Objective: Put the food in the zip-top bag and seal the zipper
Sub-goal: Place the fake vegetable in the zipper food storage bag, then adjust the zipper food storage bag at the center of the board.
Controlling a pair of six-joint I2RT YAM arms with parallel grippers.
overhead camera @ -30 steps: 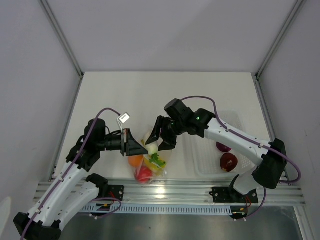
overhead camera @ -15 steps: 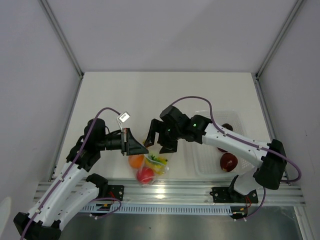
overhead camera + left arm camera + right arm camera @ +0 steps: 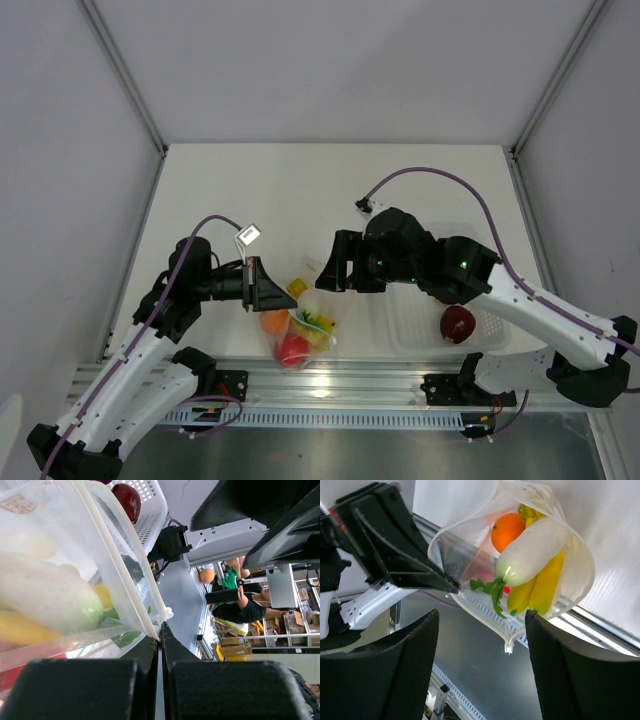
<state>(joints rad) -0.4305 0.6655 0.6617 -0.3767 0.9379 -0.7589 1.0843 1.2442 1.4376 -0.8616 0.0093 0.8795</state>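
The zip-top bag point(image 3: 303, 328) hangs from the left claw point(image 3: 161, 630), which is clenched on a corner of its zipper point(image 3: 125, 575). Inside are one orange ball point(image 3: 507, 530), one white oblong piece point(image 3: 530, 550) with green leaves, one banana bunch point(image 3: 540, 587) and one red toy point(image 3: 290, 348). The right claw point(image 3: 481, 615) is spread wide and grips nothing, just beside the bag's mouth. Behind that claw, under its arm, a ridged tray point(image 3: 495, 330) holds red round fruits point(image 3: 458, 323). Everything sits on a white table point(image 3: 260, 190) between grey walls point(image 3: 60, 150), with a metal rail point(image 3: 340, 385) at the near edge.
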